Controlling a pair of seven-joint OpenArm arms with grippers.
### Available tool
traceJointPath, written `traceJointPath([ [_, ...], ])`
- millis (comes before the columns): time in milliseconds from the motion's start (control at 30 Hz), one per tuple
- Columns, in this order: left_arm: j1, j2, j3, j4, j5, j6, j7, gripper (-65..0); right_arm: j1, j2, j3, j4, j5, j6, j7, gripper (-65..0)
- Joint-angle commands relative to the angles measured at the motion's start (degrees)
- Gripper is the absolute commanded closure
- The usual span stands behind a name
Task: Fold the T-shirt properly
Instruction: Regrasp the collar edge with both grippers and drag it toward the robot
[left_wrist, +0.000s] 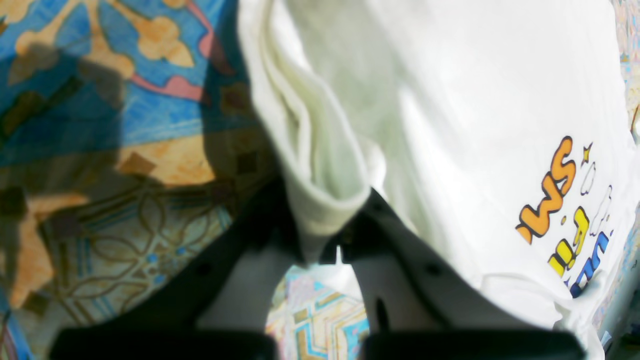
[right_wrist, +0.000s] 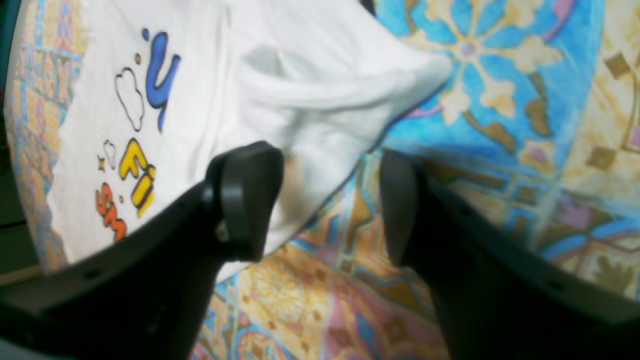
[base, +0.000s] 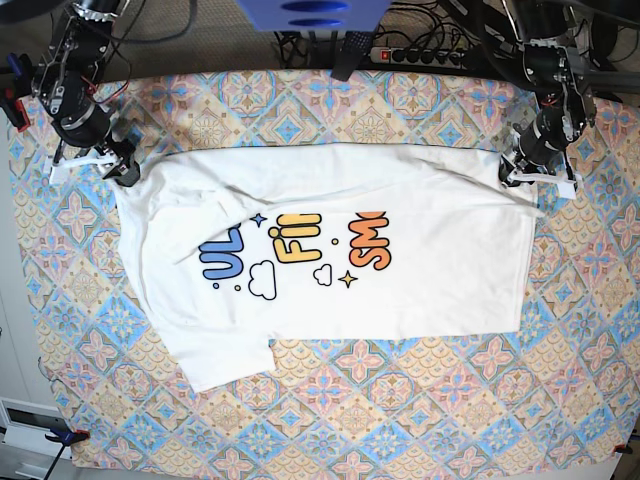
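The white T-shirt (base: 400, 290) lies spread across the patterned table, its upper part folded over so that the print (base: 300, 250) is cut off along the fold. My left gripper (base: 515, 178) is at the shirt's upper right corner. In the left wrist view it (left_wrist: 327, 240) is shut on a bunched fold of the shirt (left_wrist: 450, 100). My right gripper (base: 128, 172) is at the upper left corner. In the right wrist view it (right_wrist: 330, 210) is open, and the shirt's edge (right_wrist: 300, 75) lies against one finger (right_wrist: 250, 200), with both shirt cloth and tablecloth showing between the jaws.
A patterned tablecloth (base: 420, 400) covers the table. A power strip (base: 420, 55) and cables lie along the back edge, beside a blue object (base: 310, 15). Clamps sit at the front corners (base: 60, 435). The shirt's lower sleeve (base: 225, 365) points toward the front.
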Motion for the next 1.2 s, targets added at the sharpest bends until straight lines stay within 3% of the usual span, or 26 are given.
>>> traceJointPath([
  [0, 0.4, -0.6, -0.1, 0.1, 1.4, 1.0, 1.3, -0.4, -0.3, 0.3, 0.2, 1.4, 0.5, 0.4, -0.7, -33.8],
  [567, 0.2, -0.4, -0.1, 0.1, 1.5, 1.0, 1.3, -0.4, 2.3, -1.2, -3.5, -2.7, 0.3, 0.4, -0.7, -33.8],
  [700, 0.2, -0.4, -0.1, 0.1, 1.5, 1.0, 1.3, -0.4, 6.4, -1.2, -3.5, -5.0, 0.3, 0.4, -0.7, -33.8],
  [1167, 0.2, -0.4, -0.1, 0.1, 1.5, 1.0, 1.3, -0.4, 6.5, -0.8, -1.1, -7.2, 0.2, 0.4, 0.9, -32.5],
])
